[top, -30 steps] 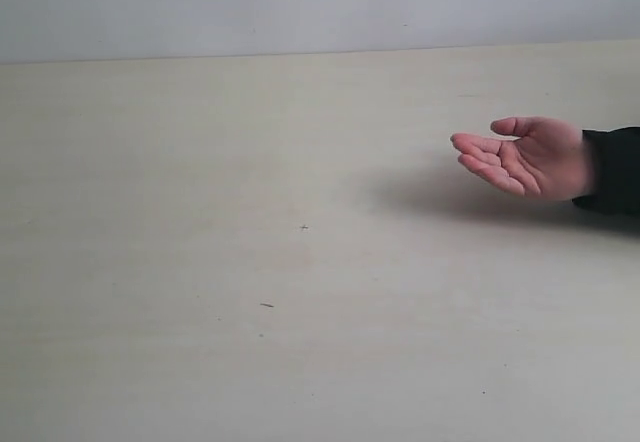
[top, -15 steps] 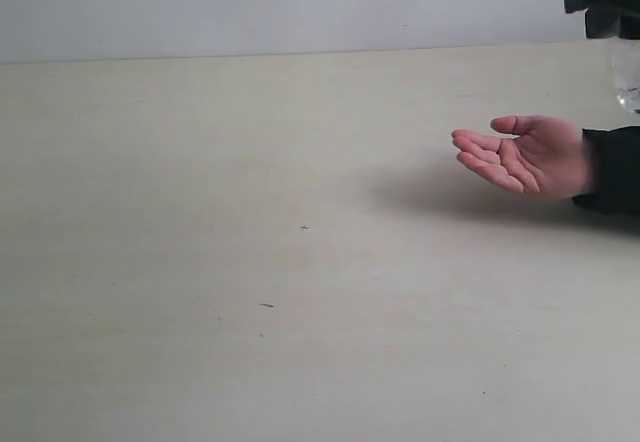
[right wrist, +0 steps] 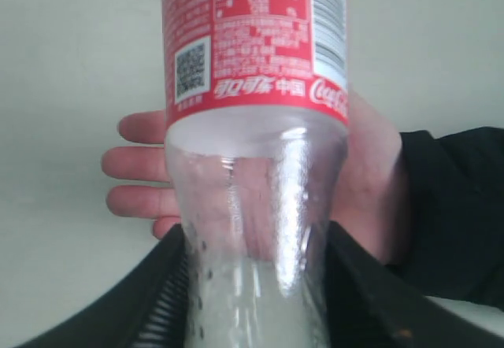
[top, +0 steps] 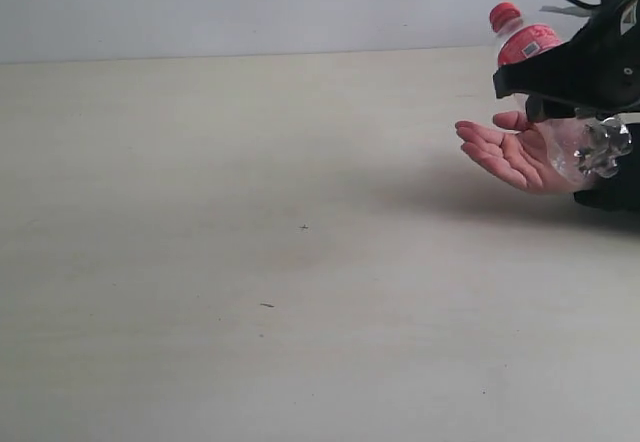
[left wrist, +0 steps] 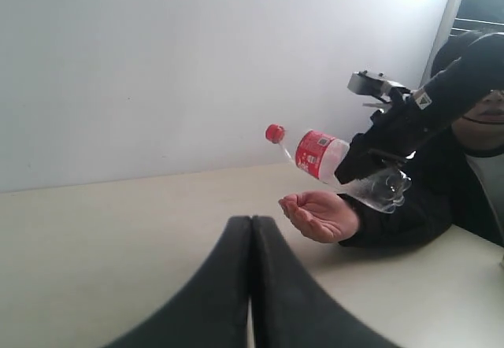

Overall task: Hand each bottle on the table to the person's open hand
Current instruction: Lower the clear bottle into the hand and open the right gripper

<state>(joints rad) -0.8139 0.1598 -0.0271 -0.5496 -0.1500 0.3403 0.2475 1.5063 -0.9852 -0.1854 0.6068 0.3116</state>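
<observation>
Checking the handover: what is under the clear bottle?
The person's open hand, palm up, below the clear bottle. Contact cannot be told: the bottle's base covers the wrist end.

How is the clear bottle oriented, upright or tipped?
Tipped: clear bottle slants in the right gripper, red cap higher, base low near the person's open hand.

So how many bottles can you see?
1. The clear bottle with the red label hangs tilted in the right jaws, over the person's open hand. None show on the table; others may be out of view.
</observation>
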